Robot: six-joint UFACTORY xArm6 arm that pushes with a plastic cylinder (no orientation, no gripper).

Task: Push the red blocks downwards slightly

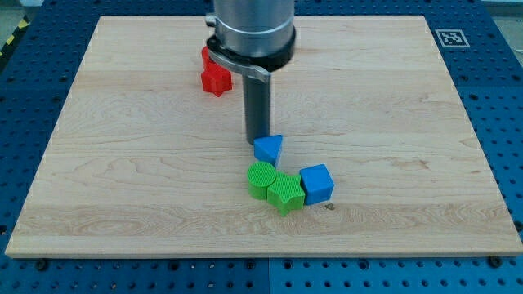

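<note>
Camera view showed a wooden board lying on a blue pegboard table, with the arm's grey housing coming down from the view's top. From it hung the dark rod, and the rod's lower end, my tip, sat just at the upper left edge of the blue triangle, touching it or very nearly so; I could not tell which. The arm carried no pincer at all, only the rod, so there was nothing to be spread or pressed together.

The red blocks were up toward the view's top, left of the rod and well apart from the tip. A red star lay in plain sight. A second red block sat just above it, half hidden behind the housing, so its shape could not be made out, nor whether the two touched.

Below the triangle sat a tight cluster: a green cylinder at the view's left, a green star pressed against it, and a blue cube against the star's right side. The triangle stood just above this cluster. A black-and-white marker was at the board's upper right corner.
</note>
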